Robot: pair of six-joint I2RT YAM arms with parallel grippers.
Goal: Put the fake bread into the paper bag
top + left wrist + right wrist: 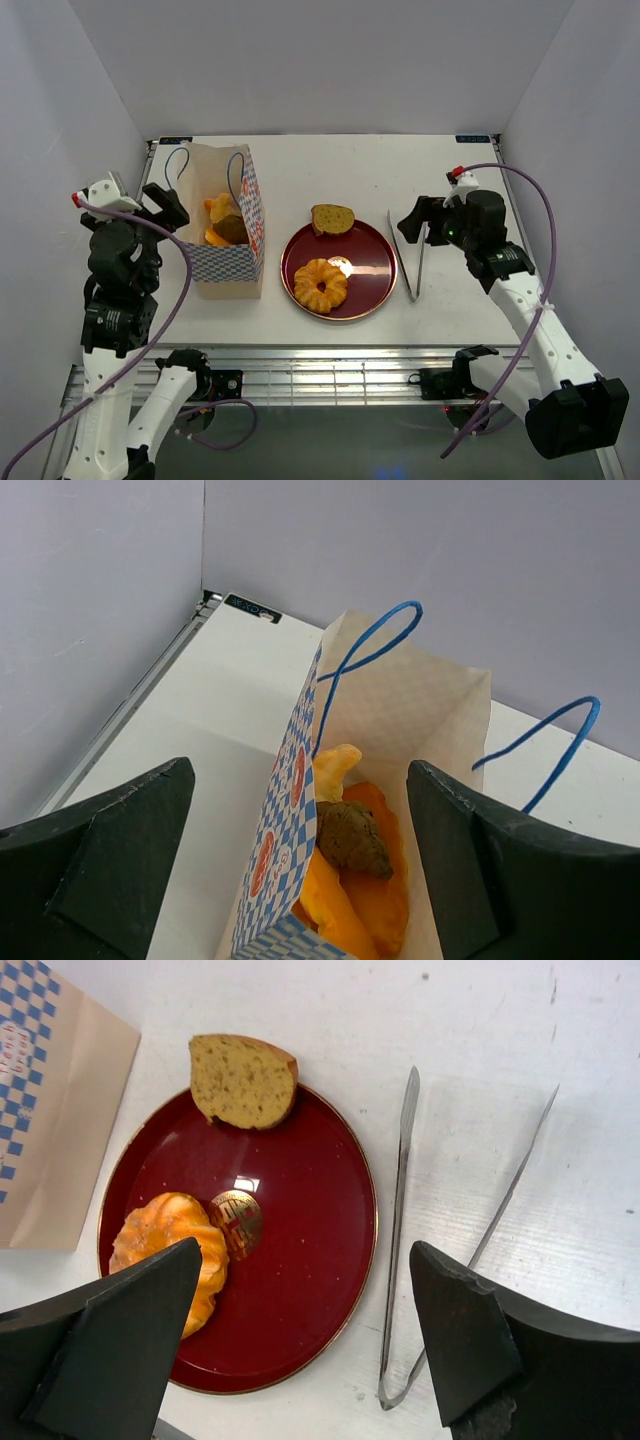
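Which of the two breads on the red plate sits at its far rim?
The brown slice, at the far rim of the plate; the orange ring pastry lies near its front.

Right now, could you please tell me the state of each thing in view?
paper bag: upright, mouth open, pastries inside
left claw: open, empty
right claw: open, empty
plate: holds ring pastry and bread slice
tongs: lying flat, arms spread

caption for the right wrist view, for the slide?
Open right gripper frames a red plate with ring pastry and bread slice, tongs beside it, paper bag at left.
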